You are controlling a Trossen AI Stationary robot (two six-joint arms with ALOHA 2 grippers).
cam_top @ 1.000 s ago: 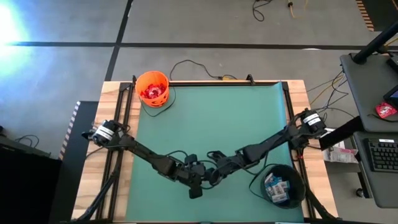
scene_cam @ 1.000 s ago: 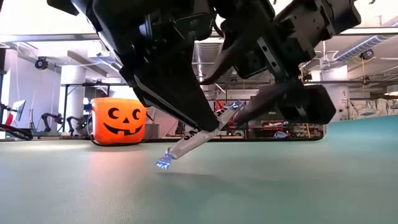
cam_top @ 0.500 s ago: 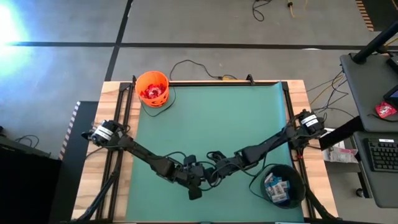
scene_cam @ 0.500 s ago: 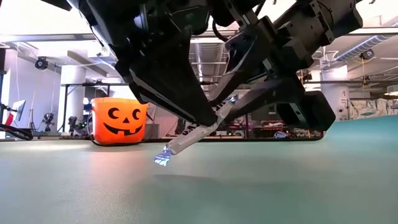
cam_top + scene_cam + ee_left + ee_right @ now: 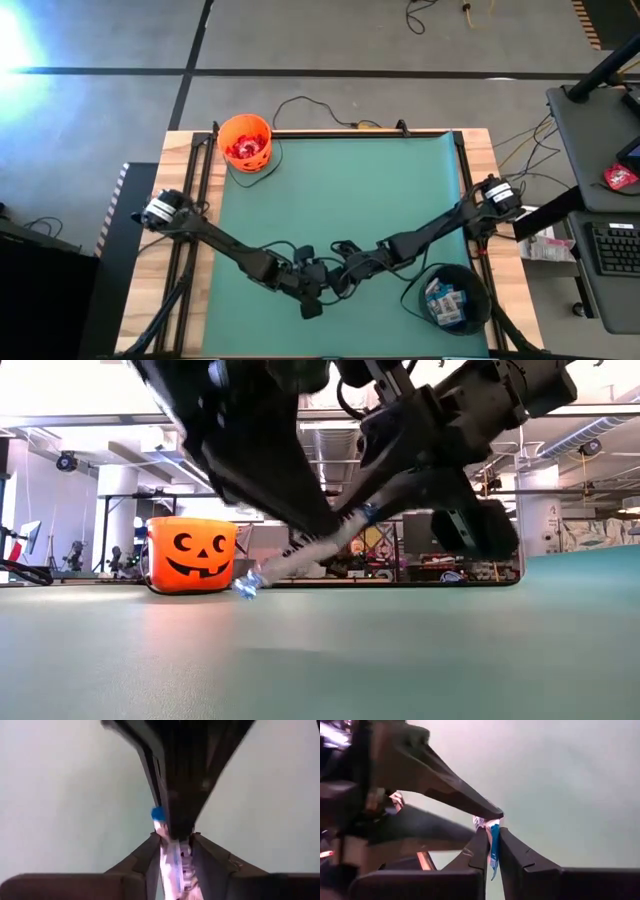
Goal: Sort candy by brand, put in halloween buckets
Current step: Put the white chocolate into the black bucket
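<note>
Orange bucket [image 5: 245,143] stands at the mat's far left corner. Near the front middle, left gripper [image 5: 318,290] and right gripper [image 5: 336,283] both pinch one blue-and-white bar [image 5: 300,555] — held above the mat [image 5: 340,190]. Black bucket [image 5: 448,297] sits front right.

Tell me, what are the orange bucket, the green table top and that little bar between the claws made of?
The orange bucket looks like smooth moulded plastic, glossy with a printed black face. The table top seems a matte green mat, maybe rubber or vinyl; it shows only soft sheen. The bar, gripped by the left gripper and right gripper, looks wrapped in thin shiny film, crimped at its blue end.
</note>
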